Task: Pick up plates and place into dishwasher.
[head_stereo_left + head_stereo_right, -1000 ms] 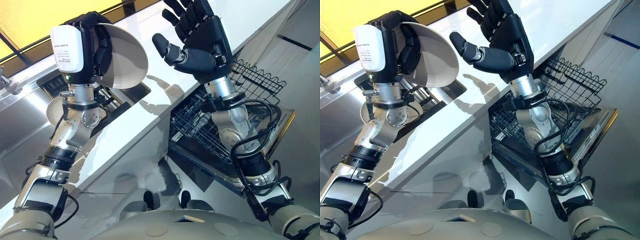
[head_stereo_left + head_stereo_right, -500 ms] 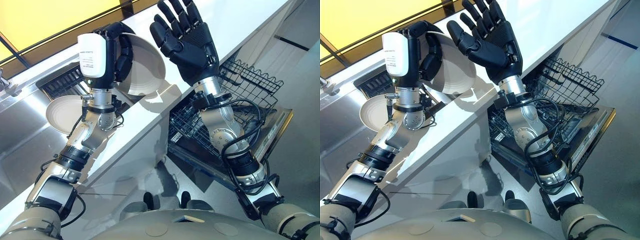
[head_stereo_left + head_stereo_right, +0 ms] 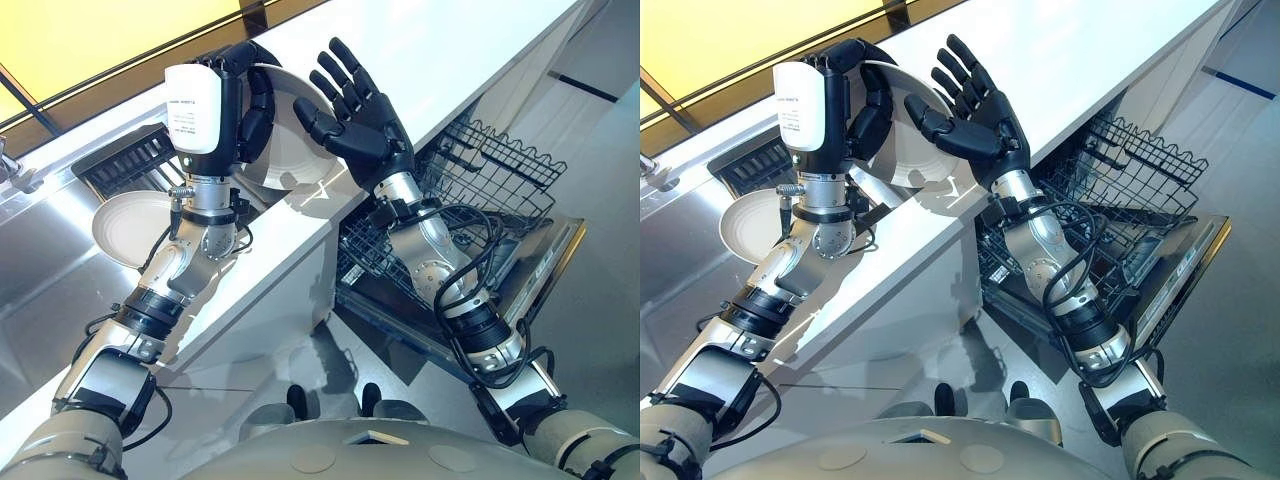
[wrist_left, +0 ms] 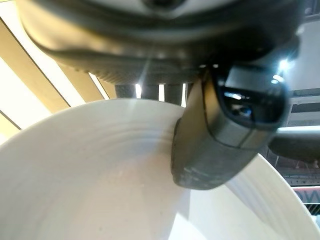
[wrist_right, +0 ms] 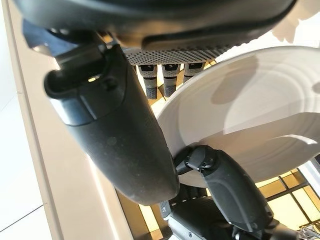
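My left hand (image 3: pixel 246 98) holds a white plate (image 3: pixel 290 152) upright above the counter, fingers curled round its rim. The left wrist view shows the thumb (image 4: pixel 225 135) pressed on the plate's face (image 4: pixel 100 190). My right hand (image 3: pixel 365 130) stands open just right of the plate, its fingers spread and its palm turned to the plate's edge; whether it touches I cannot tell. In the right wrist view the plate (image 5: pixel 250 125) lies just past that hand's thumb (image 5: pixel 115 125). A second white plate (image 3: pixel 125 225) lies flat down at the left by the sink.
The long white counter (image 3: pixel 450 50) runs diagonally across the scene. Below its right side the dishwasher stands open, its wire rack (image 3: pixel 480 190) pulled out over the lowered door (image 3: pixel 545 265). A dark dish rack (image 3: pixel 125 165) and a steel sink (image 3: pixel 40 280) lie at the left.
My left hand has carried the plate to the right. My right hand has come down and moved left, close to the plate's edge, still open.
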### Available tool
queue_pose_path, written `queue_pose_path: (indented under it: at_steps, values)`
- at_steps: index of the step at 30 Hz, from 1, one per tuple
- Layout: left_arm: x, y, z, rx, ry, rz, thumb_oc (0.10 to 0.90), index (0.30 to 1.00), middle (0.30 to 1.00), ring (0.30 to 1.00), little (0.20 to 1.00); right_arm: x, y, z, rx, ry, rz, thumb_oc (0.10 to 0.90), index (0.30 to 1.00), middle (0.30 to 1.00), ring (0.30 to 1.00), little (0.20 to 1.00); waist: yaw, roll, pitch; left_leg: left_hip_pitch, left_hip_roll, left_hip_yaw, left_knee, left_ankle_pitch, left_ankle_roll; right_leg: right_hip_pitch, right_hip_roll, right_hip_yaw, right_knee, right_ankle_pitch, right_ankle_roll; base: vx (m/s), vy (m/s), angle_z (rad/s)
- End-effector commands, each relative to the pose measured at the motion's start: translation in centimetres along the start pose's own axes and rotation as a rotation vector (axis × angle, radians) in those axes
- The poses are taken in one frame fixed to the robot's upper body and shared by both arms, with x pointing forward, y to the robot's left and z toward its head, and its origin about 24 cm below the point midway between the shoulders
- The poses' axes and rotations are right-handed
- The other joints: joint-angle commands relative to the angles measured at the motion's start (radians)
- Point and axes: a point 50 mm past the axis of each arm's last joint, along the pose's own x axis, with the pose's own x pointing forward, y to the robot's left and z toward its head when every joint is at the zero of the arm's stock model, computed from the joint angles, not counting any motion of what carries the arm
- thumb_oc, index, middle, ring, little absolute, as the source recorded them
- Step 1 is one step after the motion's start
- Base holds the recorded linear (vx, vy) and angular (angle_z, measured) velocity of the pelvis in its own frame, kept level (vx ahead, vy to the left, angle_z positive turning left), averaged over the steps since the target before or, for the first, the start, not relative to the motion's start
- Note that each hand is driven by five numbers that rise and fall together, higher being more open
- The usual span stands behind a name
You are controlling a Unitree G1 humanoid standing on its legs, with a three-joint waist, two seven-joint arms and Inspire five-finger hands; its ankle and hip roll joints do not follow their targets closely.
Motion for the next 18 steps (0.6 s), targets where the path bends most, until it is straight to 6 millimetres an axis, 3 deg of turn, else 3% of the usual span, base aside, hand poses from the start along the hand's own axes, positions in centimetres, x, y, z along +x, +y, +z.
queue_pose_path:
  at_steps: [1,18]
  values:
    - [5.7,2.1,1.8,-0.02,-0.145,0.223,0.1,0.3,0.3,0.3,0.2,1.2,2.4,2.3,0.028,-0.156,0.086,0.8,0.9,0.9,0.9,0.9,0.007,0.004,-0.101,0.013,-0.025,-0.027,0.002,-0.14,0.013,-0.01,0.017,-0.027,0.063,-0.138,0.032,0.0,0.0,0.0]
    - [4.8,1.3,3.3,-0.127,-0.175,0.166,0.1,0.3,0.3,0.3,0.2,1.0,1.6,1.3,0.015,-0.117,0.038,0.8,0.9,0.9,0.9,0.9,0.01,0.004,-0.095,0.014,-0.026,-0.034,0.002,-0.139,0.014,-0.008,0.017,-0.029,0.061,-0.134,0.034,0.0,0.0,0.0]
